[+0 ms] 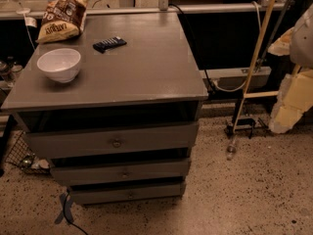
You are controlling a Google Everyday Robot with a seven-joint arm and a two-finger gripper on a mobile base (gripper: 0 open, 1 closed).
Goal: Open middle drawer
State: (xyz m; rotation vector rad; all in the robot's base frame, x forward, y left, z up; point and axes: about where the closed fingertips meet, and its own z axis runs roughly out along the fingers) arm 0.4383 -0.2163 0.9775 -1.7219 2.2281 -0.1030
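Note:
A grey cabinet (146, 67) with three drawers stands in the middle of the camera view. The middle drawer (156, 169) is a wide, low grey front with a small dull round knob (125, 173). It sits under the taller top drawer (161, 137) and above the lowest drawer (156, 191). Its front lies about in line with the others, with a dark gap above it. My gripper is in view. A pale bulky shape (305, 35) at the right edge is my gripper, far from the drawers.
On the cabinet top are a white bowl (59, 64), a chip bag (61, 18) and a dark wrapped bar (109, 44). A wooden pole (259, 48) leans at the right beside my pale gripper. A wire basket (19, 155) sits at the left. A cable (66, 213) lies on the speckled floor.

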